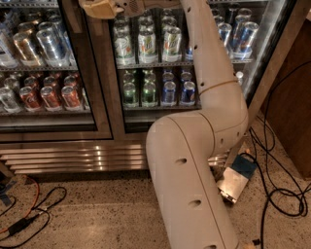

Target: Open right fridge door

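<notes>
Right fridge door [146, 92]: glass, dark frame; gripper [99, 8] at top-L corner, state unclear.

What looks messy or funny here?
Mostly the floor: loose black cables sprawl right of the cooler, and a small silver-and-blue box lies tilted among them. The end effector sits at the picture's top, by the upper left corner of the right fridge door.

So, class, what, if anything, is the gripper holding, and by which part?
Cannot tell: the gripper is by the upper left edge of the right fridge door.
</notes>
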Motion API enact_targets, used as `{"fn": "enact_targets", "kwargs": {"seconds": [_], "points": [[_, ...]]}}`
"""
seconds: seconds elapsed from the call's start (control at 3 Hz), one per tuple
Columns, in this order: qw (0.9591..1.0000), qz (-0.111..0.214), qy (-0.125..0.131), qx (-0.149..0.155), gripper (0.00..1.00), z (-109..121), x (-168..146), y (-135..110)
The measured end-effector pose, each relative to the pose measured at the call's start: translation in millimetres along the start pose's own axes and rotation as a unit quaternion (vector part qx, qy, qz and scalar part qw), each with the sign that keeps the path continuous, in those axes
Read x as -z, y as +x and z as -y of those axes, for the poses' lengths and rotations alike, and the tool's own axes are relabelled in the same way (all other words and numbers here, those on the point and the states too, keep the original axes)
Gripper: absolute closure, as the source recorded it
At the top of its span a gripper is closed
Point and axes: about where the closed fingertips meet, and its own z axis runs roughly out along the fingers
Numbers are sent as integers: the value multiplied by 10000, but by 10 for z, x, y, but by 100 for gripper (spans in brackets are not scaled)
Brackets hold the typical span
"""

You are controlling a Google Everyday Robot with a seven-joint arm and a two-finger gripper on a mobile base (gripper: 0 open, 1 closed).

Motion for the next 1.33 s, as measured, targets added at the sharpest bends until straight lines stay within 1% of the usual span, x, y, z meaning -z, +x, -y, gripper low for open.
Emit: {"fn": "enact_targets", "kwargs": {"seconds": [1.33], "points": [[10000,1,16,-1,100,9,1,6]]}}
